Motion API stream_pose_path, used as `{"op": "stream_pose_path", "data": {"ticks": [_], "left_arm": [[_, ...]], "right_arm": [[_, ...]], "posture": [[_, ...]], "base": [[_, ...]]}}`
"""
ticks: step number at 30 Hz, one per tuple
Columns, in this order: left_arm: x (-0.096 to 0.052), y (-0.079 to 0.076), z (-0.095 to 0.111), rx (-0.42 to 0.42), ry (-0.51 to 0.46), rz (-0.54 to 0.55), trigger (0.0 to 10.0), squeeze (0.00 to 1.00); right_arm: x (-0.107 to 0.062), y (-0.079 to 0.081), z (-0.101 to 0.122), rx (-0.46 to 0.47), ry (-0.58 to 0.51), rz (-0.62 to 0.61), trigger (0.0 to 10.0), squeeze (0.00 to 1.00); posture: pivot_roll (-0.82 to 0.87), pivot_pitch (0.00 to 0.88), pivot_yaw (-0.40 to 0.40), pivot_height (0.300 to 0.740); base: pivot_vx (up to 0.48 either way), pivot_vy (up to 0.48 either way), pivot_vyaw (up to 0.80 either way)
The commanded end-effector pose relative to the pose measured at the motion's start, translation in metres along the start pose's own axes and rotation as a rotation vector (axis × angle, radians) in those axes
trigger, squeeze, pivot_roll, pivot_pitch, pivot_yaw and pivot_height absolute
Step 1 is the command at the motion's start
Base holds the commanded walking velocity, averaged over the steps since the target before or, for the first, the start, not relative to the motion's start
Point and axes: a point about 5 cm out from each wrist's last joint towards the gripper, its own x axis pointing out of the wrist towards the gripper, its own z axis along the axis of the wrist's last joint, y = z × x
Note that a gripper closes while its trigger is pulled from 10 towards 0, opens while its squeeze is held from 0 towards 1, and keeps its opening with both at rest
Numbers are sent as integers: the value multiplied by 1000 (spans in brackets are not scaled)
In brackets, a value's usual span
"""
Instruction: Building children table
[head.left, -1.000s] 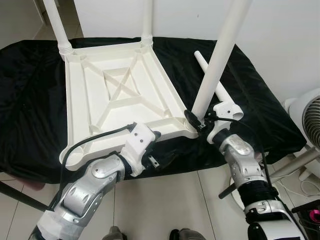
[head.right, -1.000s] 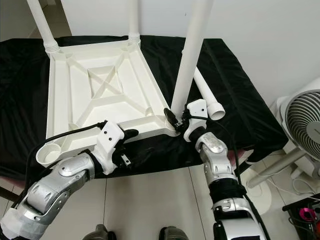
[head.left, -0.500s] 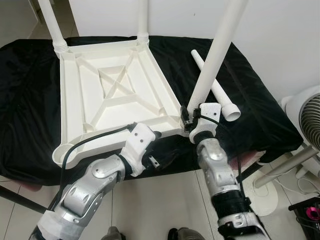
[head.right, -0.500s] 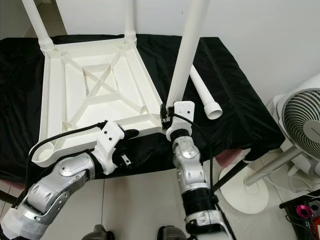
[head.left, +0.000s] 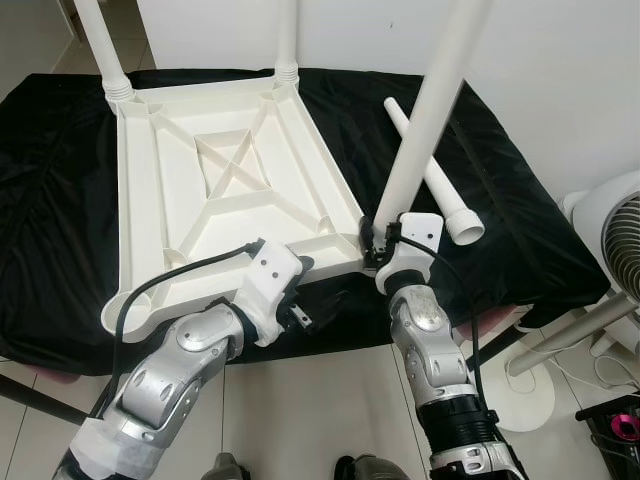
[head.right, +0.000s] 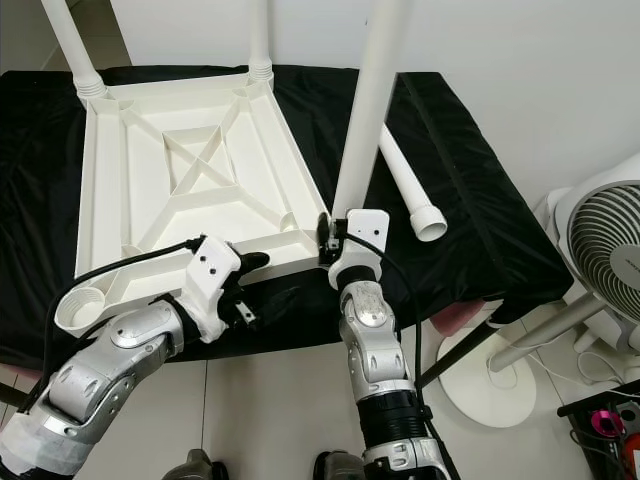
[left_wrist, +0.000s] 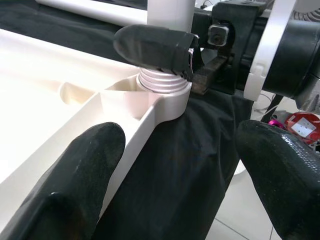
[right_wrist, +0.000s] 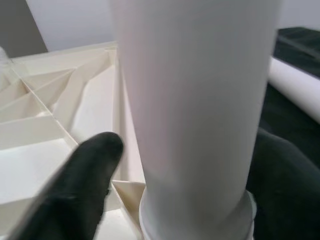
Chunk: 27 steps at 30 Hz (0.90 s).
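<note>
A white plastic table top (head.left: 160, 200) lies upside down on a black cloth. Two legs (head.left: 105, 50) (head.left: 287, 35) stand in its far corners. A third leg (head.left: 425, 120) stands in the near right corner socket, with my right gripper (head.left: 375, 240) open around its base; in the right wrist view the leg (right_wrist: 195, 100) sits between the black fingers (right_wrist: 90, 170). My left gripper (head.left: 303, 293) hovers open at the top's near edge, close to that corner, holding nothing. A loose leg (head.left: 435, 180) lies on the cloth to the right. The near left socket (head.left: 125, 315) is empty.
A standing fan (head.left: 620, 240) is close on the right, its base on the tiled floor. The black-draped surface (head.left: 520, 230) ends just beyond the loose leg. A pink object (head.left: 615, 425) lies on the floor at the lower right.
My right forearm has swung in leftward to stand below the leg's base, its gripper staying at the leg. The left gripper has shifted only slightly. The camera has moved a little.
</note>
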Motion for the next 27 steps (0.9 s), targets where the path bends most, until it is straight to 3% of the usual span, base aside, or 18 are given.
{"op": "stream_pose_path", "data": {"ticks": [1, 4, 5, 8, 12, 22, 27], "left_arm": [[0, -1, -2, 4, 4, -49, 10000, 0], [0, -1, -2, 3, 2, -43, 10000, 0], [-1, 0, -2, 2, 2, -42, 10000, 0], [-1, 0, -2, 2, 1, -41, 10000, 0], [0, 0, -2, 1, 1, -41, 10000, 0], [4, -2, 0, 4, -6, -54, 10000, 0], [6, -6, -1, 4, -6, -70, 10000, 0]], "right_arm": [[-3, -7, 0, 16, -4, 43, 10000, 1000], [-1, -19, 4, 3, -9, 76, 10000, 1000], [0, -26, 6, -14, -10, 96, 10000, 0], [0, -30, 7, -24, -8, 110, 10000, 0], [6, -42, 11, -125, 10, 265, 10000, 0], [16, -40, 8, -183, 65, 537, 10000, 0], [22, -38, 6, -218, 79, 583, 10000, 0]], "posture": [[-14, 76, -31, 740], [-11, 73, -32, 740], [-11, 73, -32, 740], [-10, 71, -33, 740], [-12, 63, -34, 740], [-14, 51, -29, 740], [-12, 49, -30, 740]], "base": [[0, 0, 0], [0, 0, 0], [0, 0, 0], [0, 0, 0], [0, 0, 0], [0, 0, 0], [0, 0, 0]]}}
